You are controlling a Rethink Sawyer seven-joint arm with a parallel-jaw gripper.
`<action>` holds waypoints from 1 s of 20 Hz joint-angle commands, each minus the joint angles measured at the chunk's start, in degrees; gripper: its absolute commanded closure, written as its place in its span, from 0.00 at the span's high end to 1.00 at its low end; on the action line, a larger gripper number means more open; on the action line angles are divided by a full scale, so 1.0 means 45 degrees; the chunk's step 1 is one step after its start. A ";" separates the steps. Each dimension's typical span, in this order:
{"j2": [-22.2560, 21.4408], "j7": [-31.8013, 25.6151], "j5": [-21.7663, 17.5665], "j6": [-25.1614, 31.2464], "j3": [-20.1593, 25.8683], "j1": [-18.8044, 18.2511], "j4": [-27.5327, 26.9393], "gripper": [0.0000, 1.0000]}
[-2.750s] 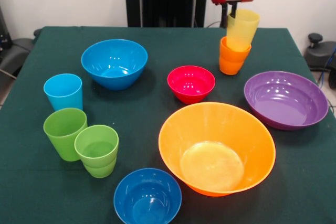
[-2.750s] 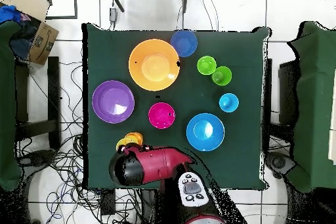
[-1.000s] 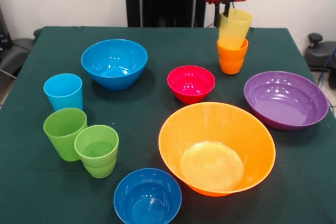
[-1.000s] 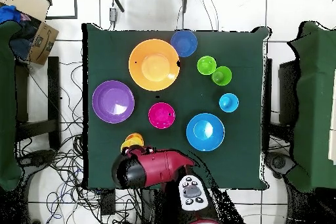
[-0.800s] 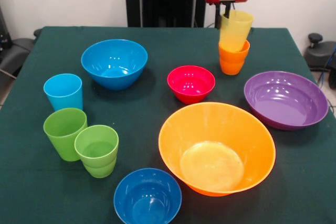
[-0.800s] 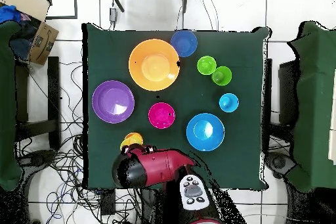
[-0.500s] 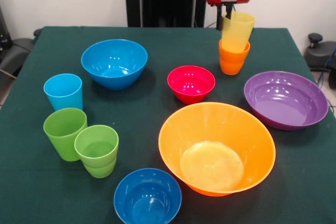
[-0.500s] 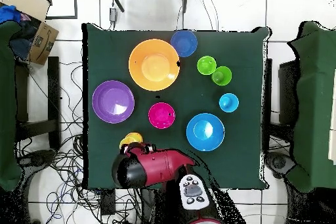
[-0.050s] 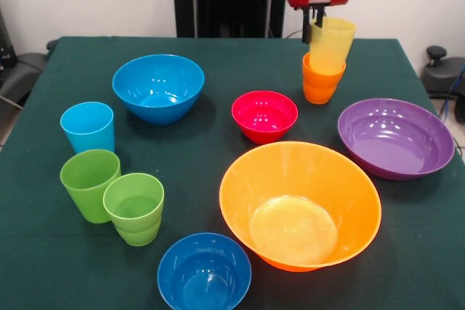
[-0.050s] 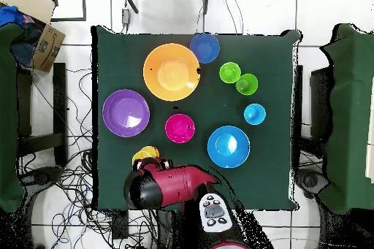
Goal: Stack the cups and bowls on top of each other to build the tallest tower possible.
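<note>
A yellow cup [image 9: 332, 43] leans with its base in the mouth of the orange cup [image 9: 320, 85] at the far right of the table. My gripper [image 9: 317, 28] hangs from the red wrist, shut on the yellow cup's rim. From overhead, only the yellow cup's edge [image 10: 146, 153] peeks out beside the red arm [image 10: 168, 185]. Standing apart are a red bowl [image 9: 264, 115], a big blue bowl [image 9: 158, 86], a small blue bowl [image 9: 204, 272], a purple bowl [image 9: 394, 136] and a large orange bowl [image 9: 299, 205]. At the left stand a light blue cup [image 9: 88, 126], a green cup [image 9: 89, 184] and a stepped green cup [image 9: 134, 207].
The green cloth's far edge [image 9: 218, 38] runs just behind the orange cup. A dark chair [image 9: 18, 70] stands at the left, a black stand [image 9: 439, 70] at the right. Overhead, a cardboard box [image 10: 36, 27] sits off the table's corner.
The gripper with the yellow cup first drifted left, then came back right and slightly lower. The yellow cup stayed leaning in the orange cup. Nothing else moved.
</note>
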 commanded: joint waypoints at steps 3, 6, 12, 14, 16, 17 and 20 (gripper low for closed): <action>0.1122 0.0845 -0.0118 0.1107 0.0400 0.0451 -0.0531 0.00; 0.1236 0.0844 -0.0072 0.1360 0.0192 0.0600 -0.0703 0.00; 0.1367 0.0674 -0.0041 0.1973 -0.0081 0.0724 -0.1105 0.00; 0.1414 0.0647 -0.0113 0.2110 -0.0277 0.0819 -0.1248 0.00; 0.1407 0.0584 -0.0165 0.2345 -0.0452 0.0856 -0.1355 0.00; 0.1388 0.0505 -0.0206 0.2398 -0.0434 0.0783 -0.1372 0.00; 0.1331 0.0348 -0.0358 0.2198 -0.0245 0.0541 -0.1417 0.00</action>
